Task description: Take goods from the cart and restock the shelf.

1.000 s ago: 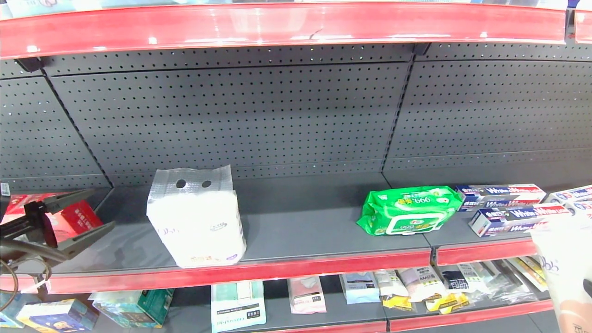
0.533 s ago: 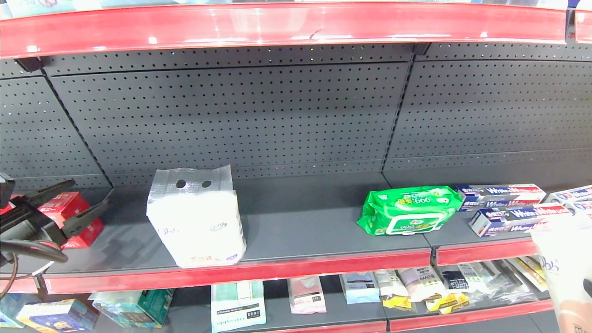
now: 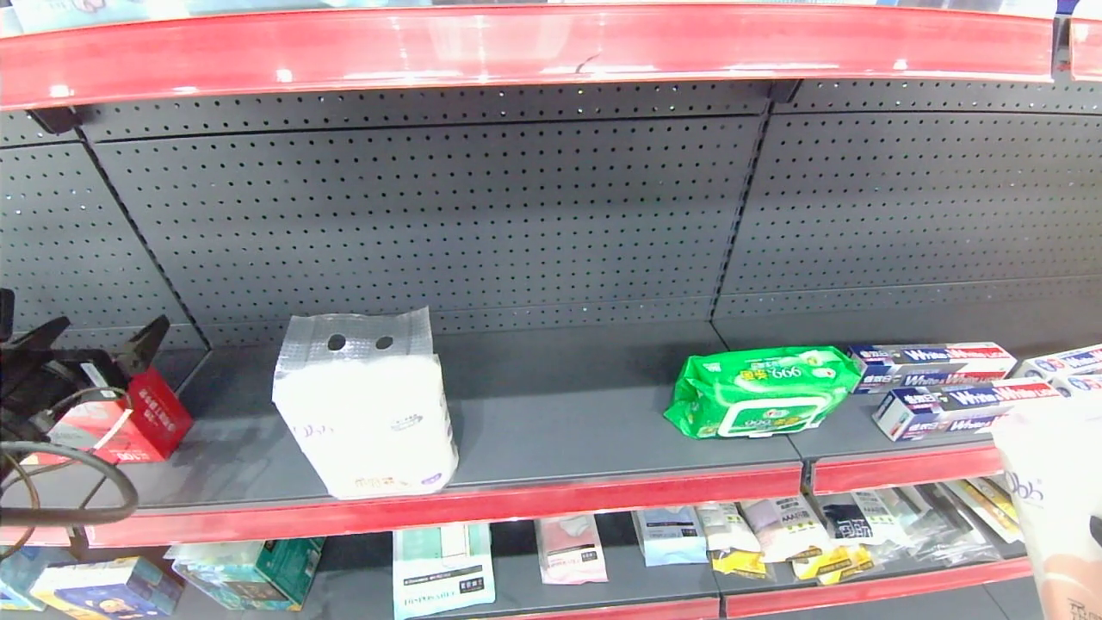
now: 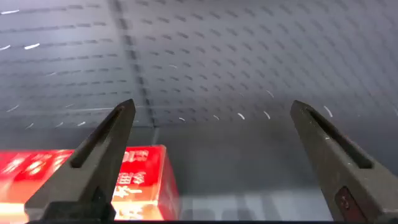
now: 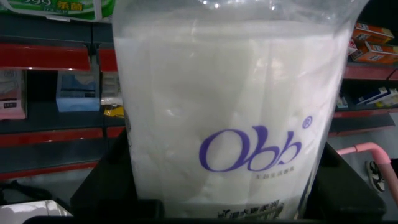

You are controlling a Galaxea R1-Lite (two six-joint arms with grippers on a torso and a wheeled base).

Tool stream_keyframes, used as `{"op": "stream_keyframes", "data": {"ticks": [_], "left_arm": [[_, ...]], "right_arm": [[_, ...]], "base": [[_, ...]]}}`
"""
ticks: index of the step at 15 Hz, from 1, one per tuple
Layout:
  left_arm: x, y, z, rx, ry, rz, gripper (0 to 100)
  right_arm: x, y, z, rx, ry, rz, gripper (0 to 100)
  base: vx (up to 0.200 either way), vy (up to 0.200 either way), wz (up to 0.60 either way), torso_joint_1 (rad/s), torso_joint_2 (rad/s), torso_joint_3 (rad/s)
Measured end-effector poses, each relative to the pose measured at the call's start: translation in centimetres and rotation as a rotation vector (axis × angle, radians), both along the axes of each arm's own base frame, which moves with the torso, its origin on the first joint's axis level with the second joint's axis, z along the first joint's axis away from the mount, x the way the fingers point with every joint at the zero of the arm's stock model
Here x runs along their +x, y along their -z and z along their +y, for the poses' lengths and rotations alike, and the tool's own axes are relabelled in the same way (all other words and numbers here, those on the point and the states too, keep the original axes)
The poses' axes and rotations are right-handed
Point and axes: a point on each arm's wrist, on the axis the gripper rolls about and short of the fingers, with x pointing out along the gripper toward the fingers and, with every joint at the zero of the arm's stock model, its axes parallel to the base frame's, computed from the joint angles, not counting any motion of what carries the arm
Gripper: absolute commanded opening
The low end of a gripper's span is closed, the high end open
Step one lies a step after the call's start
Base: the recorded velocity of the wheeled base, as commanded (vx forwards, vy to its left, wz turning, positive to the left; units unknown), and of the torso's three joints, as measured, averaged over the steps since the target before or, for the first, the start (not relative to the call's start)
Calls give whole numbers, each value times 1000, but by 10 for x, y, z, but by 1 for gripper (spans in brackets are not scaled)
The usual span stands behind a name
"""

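Fingers of my left claw (image 3: 99, 337) stand wide apart with nothing between them, at nine o'clock in my head view, over the left end of the shelf (image 3: 560, 422). From the left wrist, that claw (image 4: 212, 107) faces the perforated back panel (image 4: 249, 56), and the red box (image 4: 140, 180) lies just beyond one finger. In the head view the red box (image 3: 142, 418) sits on the shelf just beside and below the claw, apart from it.

My right claw (image 5: 224, 196) is clamped on a white tissue pack (image 5: 224, 106), with dark fingers (image 5: 102, 180) pressing its sides. This pack (image 3: 1055, 508) hangs at four o'clock in the head view, in front of the shelf edge and not on it.

On the shelf, a matching bag of white rolls (image 3: 366, 413) stands upright near the front lip at seven o'clock. A green wipes pack (image 3: 758, 392) lies flat toward three o'clock, well apart from the rolls. Toothpaste boxes (image 3: 947, 387) are stacked just beside the wipes, further toward three o'clock.
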Motion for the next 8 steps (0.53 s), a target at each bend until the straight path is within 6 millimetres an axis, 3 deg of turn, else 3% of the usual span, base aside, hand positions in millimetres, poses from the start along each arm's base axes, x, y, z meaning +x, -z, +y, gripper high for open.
{"op": "stream_keyframes", "data": {"ticks": [3, 8], "left_arm": [[3, -5, -34, -134, 75, -24, 100], [-32, -8, -68, -148, 320, 18, 100]], "right_arm": [[-1, -3, 1, 6, -19, -20, 0], [-1, -5, 1, 27, -54, -36, 0]], "base": [[0, 0, 0, 0, 0, 0], [0, 0, 0, 0, 0, 0]]}}
